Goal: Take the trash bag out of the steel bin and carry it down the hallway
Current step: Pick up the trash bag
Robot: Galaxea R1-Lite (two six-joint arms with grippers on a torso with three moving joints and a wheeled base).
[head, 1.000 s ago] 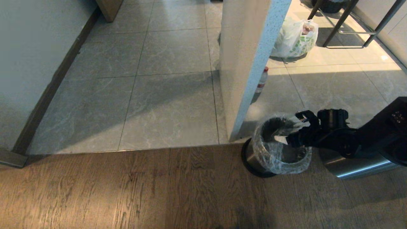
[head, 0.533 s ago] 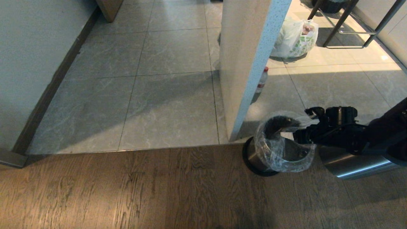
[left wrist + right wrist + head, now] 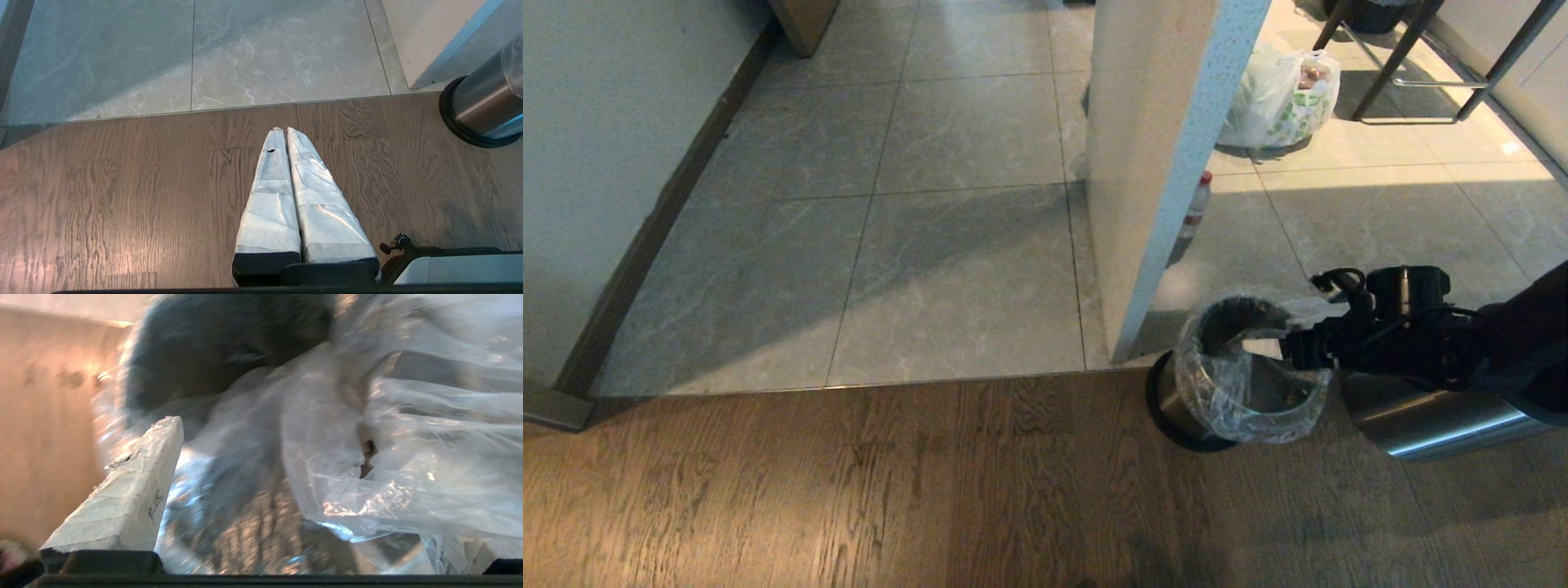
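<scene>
The steel bin (image 3: 1176, 404) stands on the wood floor beside a white pillar, at the edge of the hallway tiles (image 3: 964, 245). The clear trash bag (image 3: 1229, 392) lines it and folds over the rim. My right gripper (image 3: 1297, 347) is at the bin's right rim, open. In the right wrist view one white-wrapped finger (image 3: 135, 486) shows, while crinkled trash bag plastic (image 3: 367, 457) covers the other side; the right gripper (image 3: 261, 428) faces the dark bin mouth. My left gripper (image 3: 282, 131) hangs shut over the wood floor, away from the steel bin (image 3: 486, 106).
A white pillar (image 3: 1160, 163) rises just behind the bin. A small bottle (image 3: 1196, 204) and a white bag with green print (image 3: 1282, 98) sit beyond it, near metal chair legs (image 3: 1413, 73). A second shiny steel cylinder (image 3: 1429, 425) is under my right arm.
My right gripper has risen slightly at the bin's right rim, and the wrist has turned. The bag's right edge has shifted with it. The left arm has kept still.
</scene>
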